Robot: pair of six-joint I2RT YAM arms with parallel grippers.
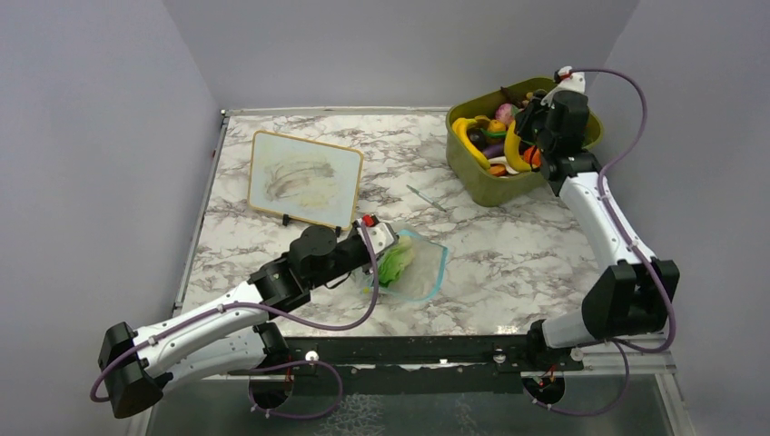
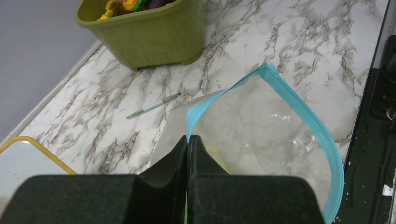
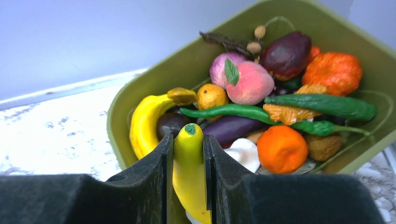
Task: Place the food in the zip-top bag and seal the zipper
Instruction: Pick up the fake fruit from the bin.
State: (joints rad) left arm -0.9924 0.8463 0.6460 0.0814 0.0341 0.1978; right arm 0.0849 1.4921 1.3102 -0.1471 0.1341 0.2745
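Seen from above, the left arm reaches across the marble counter (image 1: pixel 508 263) to the bag (image 1: pixel 429 272). The bag is held up by its mouth edge near the middle front with the lettuce (image 1: pixel 396 263) inside it. The left gripper (image 1: pixel 381 259) sits at the bag's left edge. A board (image 1: pixel 304 177) stands propped behind it, and a pen (image 1: pixel 427 198) lies between the board and the tub (image 1: pixel 495 193). The tub stands at the far right, full of food. The right gripper (image 1: pixel 525 150) hangs over it, beside a yellow piece (image 1: pixel 511 150).

In the left wrist view, the left gripper (image 2: pixel 188 147) is closed. Its fingers press together on the near mouth edge of the bag (image 2: pixel 261 135), and the teal zipper (image 2: pixel 303 112) runs out from between them. The zipper is unsealed and the mouth gapes in a wide loop. A bit of pale green shows in the bag just right of the fingers. The pen (image 2: pixel 153 106) lies beyond on the counter, and the tub (image 2: pixel 149 39) is farther off at top left. A corner of the board (image 2: pixel 28 142) shows at lower left.

In the right wrist view, the right gripper (image 3: pixel 188 158) is clamped on the yellow piece (image 3: pixel 189 168), which is green-tipped and upright between the fingers at the near wall of the tub (image 3: pixel 140 88). In the tub lie a banana (image 3: pixel 144 121), a peach (image 3: pixel 252 81), an orange (image 3: pixel 281 148), long green peppers (image 3: pixel 322 105) and an eggplant (image 3: pixel 231 127). I cannot tell whether the yellow piece is clear of the pile.
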